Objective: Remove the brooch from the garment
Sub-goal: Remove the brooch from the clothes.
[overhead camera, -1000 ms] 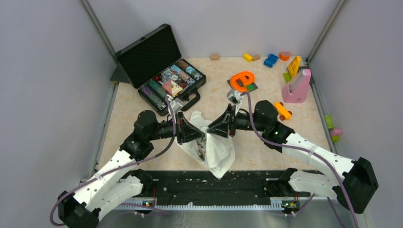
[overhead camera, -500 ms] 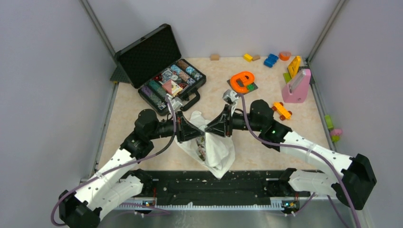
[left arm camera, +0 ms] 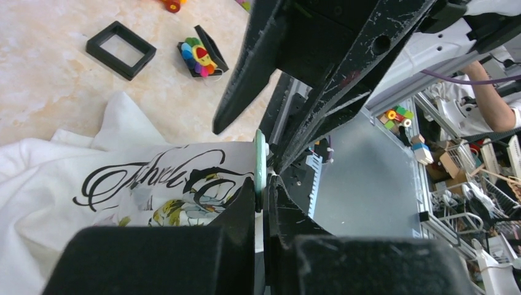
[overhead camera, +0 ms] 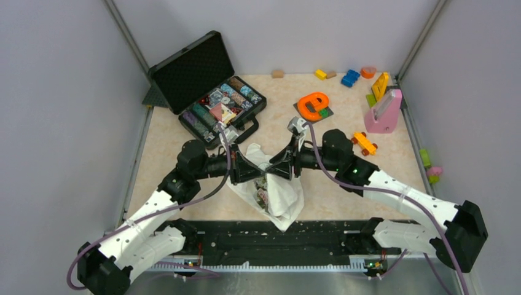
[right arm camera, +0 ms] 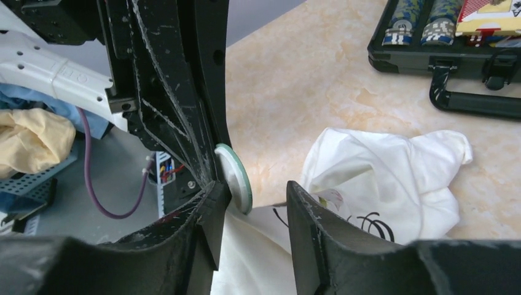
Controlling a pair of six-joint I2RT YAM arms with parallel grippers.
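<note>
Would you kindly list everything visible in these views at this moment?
garment: one, white with floral print and dark script, crumpled at front centre
round disc: one, pale-green rim, at the garment's edge
flower-shaped pin: one, multicoloured, lying beyond the garment, apart from it
square frame: one, black, beside the pin
case: one, black, open, chips inside, back left
letter e: one, orange, back centre
toy car: one, orange, right side
stand: one, pink, back right
small blocks: several, blue, yellow, tan, orange, along the back edge
left fingers: two, black, shut on the round disc
right fingers: two, black, open, beside the disc
</note>
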